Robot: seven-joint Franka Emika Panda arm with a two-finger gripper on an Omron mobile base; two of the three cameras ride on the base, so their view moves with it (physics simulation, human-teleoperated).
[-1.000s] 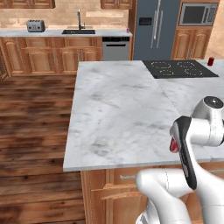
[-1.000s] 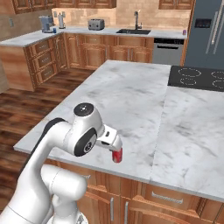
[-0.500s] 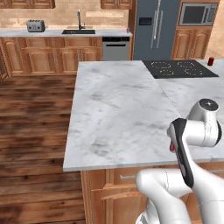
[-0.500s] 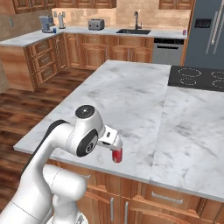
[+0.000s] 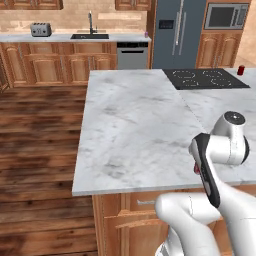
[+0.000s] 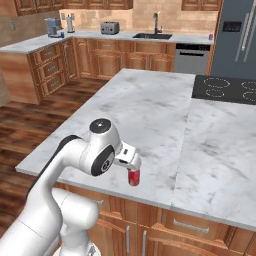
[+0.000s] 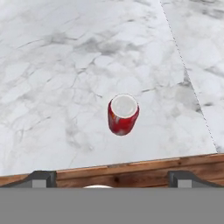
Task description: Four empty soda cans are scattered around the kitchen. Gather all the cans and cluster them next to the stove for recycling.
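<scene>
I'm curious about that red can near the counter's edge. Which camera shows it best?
The hand view: the red can stands upright mid-picture, its silver top plain. The right base view shows it small just below the arm. In the left base view the arm hides most of it.

White-grey marble island counter (image 6: 150, 107), upright red can (image 7: 123, 114) near its front edge, black cooktop (image 5: 204, 78) inset

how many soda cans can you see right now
4: two red, one blue, one purple. One red can stands near the island counter's front edge, below the open fingers. The other red can stands right of the stove.
</scene>
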